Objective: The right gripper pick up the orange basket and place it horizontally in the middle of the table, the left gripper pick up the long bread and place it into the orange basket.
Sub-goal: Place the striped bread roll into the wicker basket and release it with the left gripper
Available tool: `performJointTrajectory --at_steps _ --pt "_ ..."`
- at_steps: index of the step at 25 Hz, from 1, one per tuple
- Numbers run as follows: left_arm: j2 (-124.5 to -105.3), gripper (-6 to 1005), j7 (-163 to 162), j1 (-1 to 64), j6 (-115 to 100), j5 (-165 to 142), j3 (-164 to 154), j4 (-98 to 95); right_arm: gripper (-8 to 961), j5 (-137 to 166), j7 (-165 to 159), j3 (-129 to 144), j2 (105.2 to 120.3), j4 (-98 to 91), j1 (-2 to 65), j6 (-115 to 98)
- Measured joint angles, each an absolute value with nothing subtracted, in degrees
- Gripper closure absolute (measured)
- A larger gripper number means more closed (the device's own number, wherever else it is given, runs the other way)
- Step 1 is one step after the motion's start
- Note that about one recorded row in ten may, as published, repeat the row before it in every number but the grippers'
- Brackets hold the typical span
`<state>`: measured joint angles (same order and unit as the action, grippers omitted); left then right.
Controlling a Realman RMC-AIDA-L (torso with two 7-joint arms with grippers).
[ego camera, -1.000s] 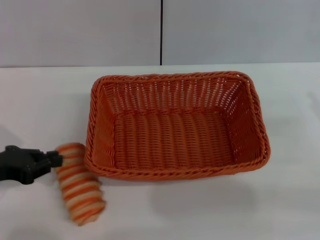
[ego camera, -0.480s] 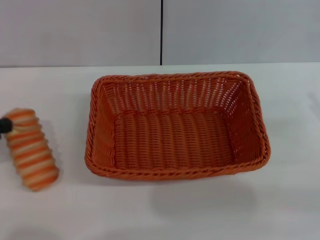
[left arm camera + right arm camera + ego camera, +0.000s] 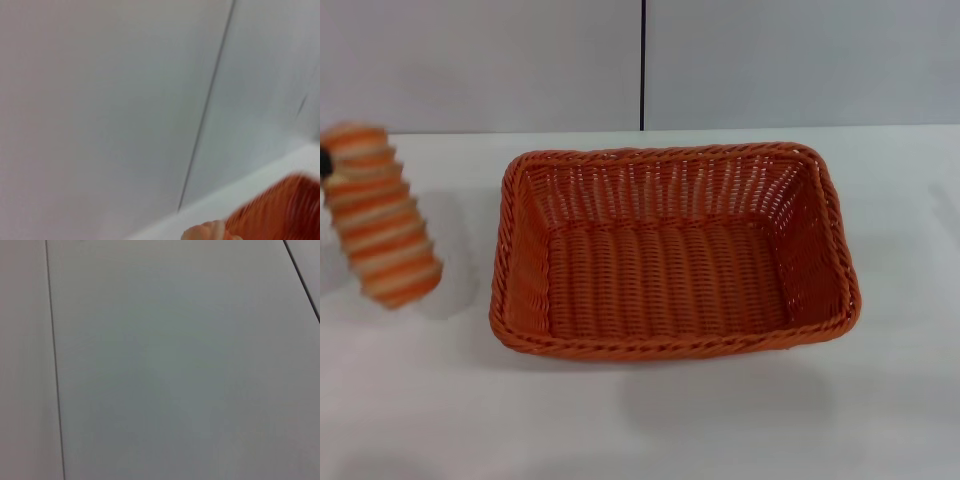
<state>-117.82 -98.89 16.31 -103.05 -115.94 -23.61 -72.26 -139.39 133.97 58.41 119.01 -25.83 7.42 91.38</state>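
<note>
Head view, near ground: the wide plain white flat table [image 3: 650, 420] fills the lower frame, bare along the bottom edge.
Basket: the large rectangular orange woven wicker basket [image 3: 672, 250] sits at centre frame, long side across, with nothing inside it.
Bread: the small striped orange-and-cream ridged long bread [image 3: 380, 213] hangs tilted at the left edge, lifted off the table, well apart from the basket's left rim.
Left claw: only a dark sliver of the left gripper [image 3: 324, 162] shows at the bread's upper end, gripping it there.
Far ground: a grey wall panel [image 3: 480, 60] with a dark vertical seam [image 3: 642, 65] stands behind the table.
In the way: nothing lies between bread and basket.
Right claw: out of sight.
Change: the bread has risen higher in the frame since half a second ago; a second ago it lay beside the basket's lower left corner.
</note>
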Motion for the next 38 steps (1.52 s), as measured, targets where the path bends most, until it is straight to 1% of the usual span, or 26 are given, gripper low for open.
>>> performJointTrajectory --at_steps 6,12,14,18,21,24,29,37,38 --pt "-117.9 990 -103.9 17.8 -107.6 -104.2 -24.4 -75.1 235 -139.4 134.0 58.3 119.1 -25.2 7.4 92.6" --pt "-118.65 994 -107.1 17.7 -106.6 -93.4 -31.4 -75.6 235 -139.3 134.0 58.7 119.14 -24.5 7.6 93.2" --pt "-118.91 996 -107.5 15.9 -101.3 -88.6 -38.9 -75.3 235 -139.3 134.0 58.7 119.14 -23.7 7.8 93.7" --pt "-118.77 995 -106.3 11.6 -87.2 -84.0 -57.8 -76.2 235 -139.3 134.0 58.6 119.07 -23.0 8.0 94.3" --pt "-118.78 996 -105.6 10.8 -81.5 -83.6 -64.4 -77.0 235 -139.3 134.0 58.7 119.05 -23.0 7.9 94.3" --pt "-118.83 997 -103.7 9.6 -68.8 -83.5 -77.6 -77.9 235 -139.3 134.0 58.7 119.03 -22.9 7.9 94.7" --pt "-118.61 998 -100.5 9.0 -62.9 -83.8 -85.8 -77.2 235 -139.3 134.0 58.5 118.99 -23.0 7.5 95.4" --pt "-118.34 997 -100.1 7.4 -63.4 -83.9 -85.7 -74.7 235 -139.2 134.0 57.6 118.61 -23.0 6.8 95.8" --pt "-118.3 978 -100.1 7.1 -63.6 -83.9 -85.5 -74.4 235 -139.2 134.0 57.5 118.6 -23.1 6.8 95.8"
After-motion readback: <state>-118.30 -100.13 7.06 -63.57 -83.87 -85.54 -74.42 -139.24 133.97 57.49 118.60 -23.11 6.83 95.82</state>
